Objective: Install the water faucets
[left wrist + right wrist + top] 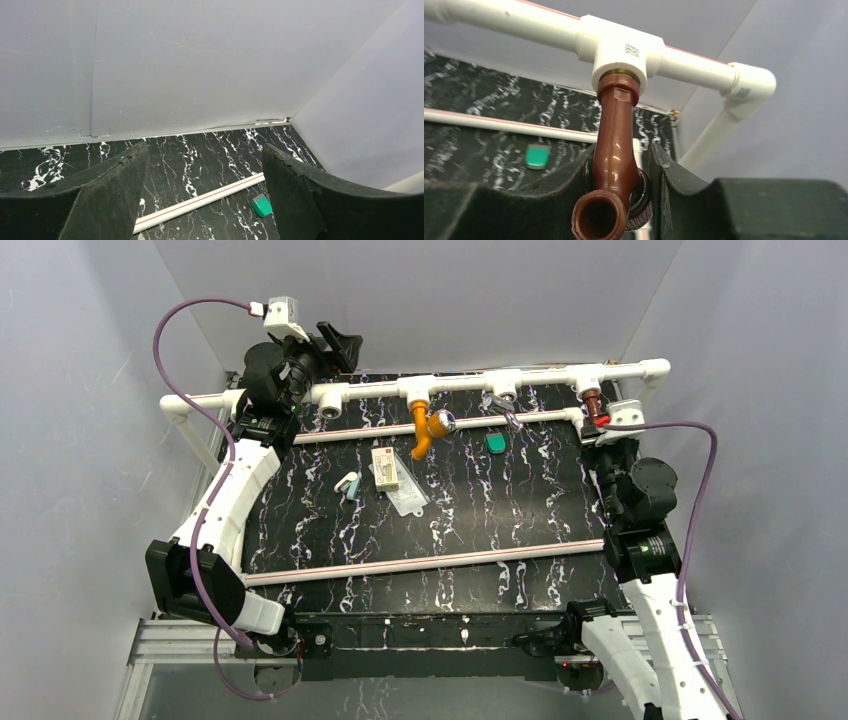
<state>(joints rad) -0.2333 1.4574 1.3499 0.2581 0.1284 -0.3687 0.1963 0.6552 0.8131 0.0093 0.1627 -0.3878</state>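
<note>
The work surface is a black table top [460, 510] with white marbled veining. A white pipe [545, 375] runs along its far edge, raised above the surface. White tee fittings [505, 382] are spaced along this pipe, outlets facing the table; the right-hand tee carries a small square printed code. A white elbow [655, 368] closes the right end of the pipe.

Two thin white rods with a red stripe lie across the table top: the rear rod [370, 430] just in front of the pipe, the front rod [420, 562] towards the near edge.

A small green block [496, 443] lies just in front of the rear rod. A small white box [385, 468] with a red label rests on a clear plastic bag [410, 498]. Grey walls [430, 300] enclose the table.
</note>
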